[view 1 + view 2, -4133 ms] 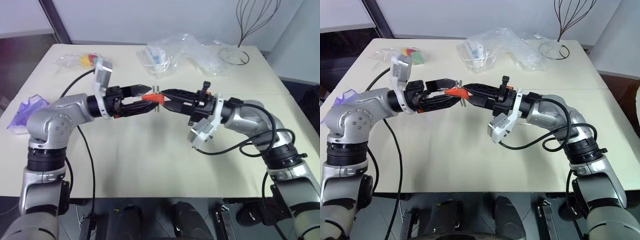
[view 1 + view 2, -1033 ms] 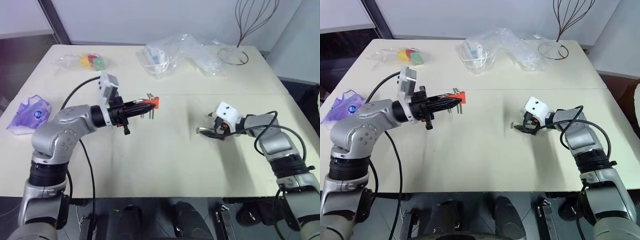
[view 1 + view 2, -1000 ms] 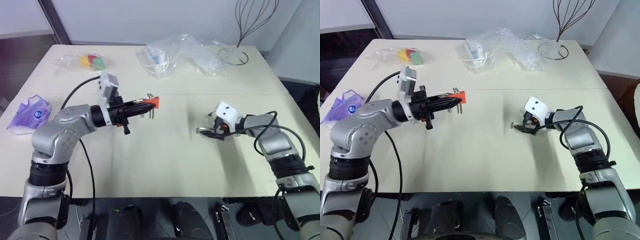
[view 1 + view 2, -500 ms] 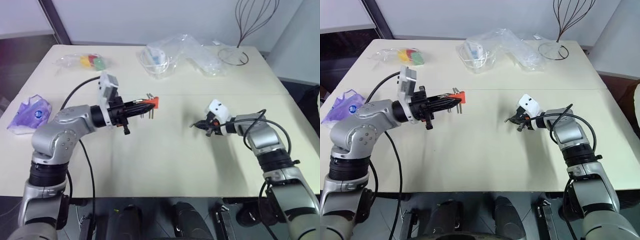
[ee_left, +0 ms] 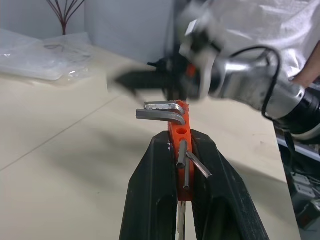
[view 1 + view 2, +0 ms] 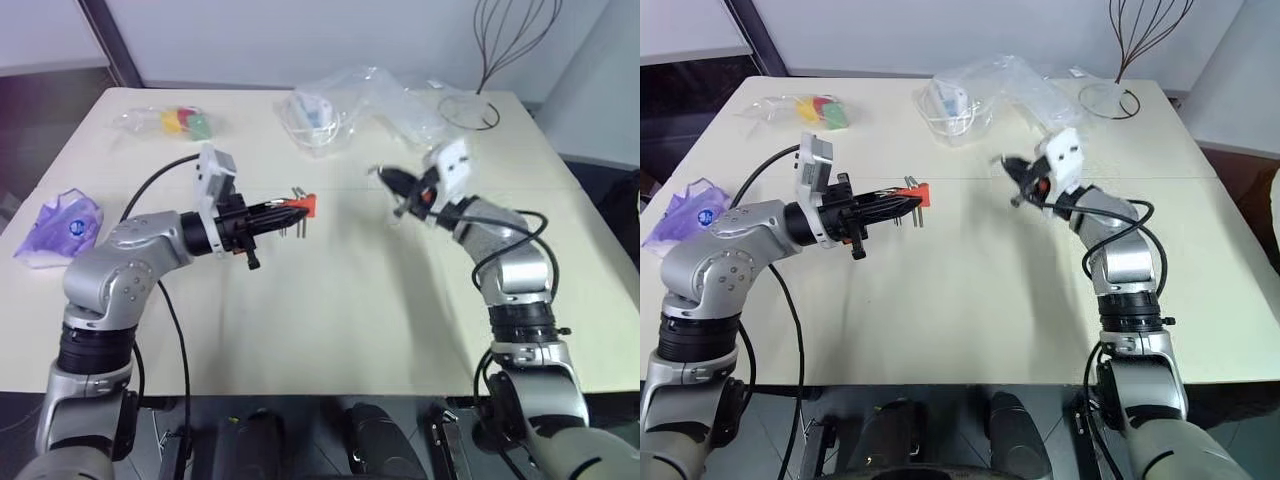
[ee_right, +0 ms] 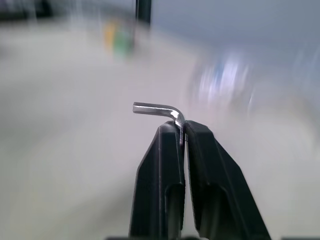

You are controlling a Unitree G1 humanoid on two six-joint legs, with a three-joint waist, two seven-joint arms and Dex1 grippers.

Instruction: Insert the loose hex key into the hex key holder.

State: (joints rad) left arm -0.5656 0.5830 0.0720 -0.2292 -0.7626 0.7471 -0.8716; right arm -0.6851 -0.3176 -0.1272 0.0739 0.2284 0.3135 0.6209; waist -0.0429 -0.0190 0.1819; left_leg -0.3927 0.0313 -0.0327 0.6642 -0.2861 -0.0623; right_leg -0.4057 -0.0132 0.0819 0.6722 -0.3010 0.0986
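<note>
My left gripper [image 6: 287, 208] is shut on the orange-red hex key holder [image 6: 305, 204], held level above the table's middle with its dark keys sticking out. In the left wrist view the holder [image 5: 179, 132] stands between the black fingers [image 5: 150, 175], with two bent keys at its top. My right gripper [image 6: 384, 176] is raised off the table, to the right of the holder and pointing past it to the back left, a gap apart. In the right wrist view it [image 7: 181, 126] is shut on the loose hex key [image 7: 156, 108], whose short bent end sticks out sideways past the tips.
Clear plastic bags [image 6: 360, 100] lie at the back of the table [image 6: 330, 320]. At the back left is a bag of red, yellow and green items [image 6: 178, 122]. A purple packet [image 6: 58, 226] sits at the left edge. A dark wire stand [image 6: 478, 108] is at the back right.
My right gripper shut on the loose hex key in mid-air and swung back and left toward the holder. The left gripper shut on the holder, then stayed still.
</note>
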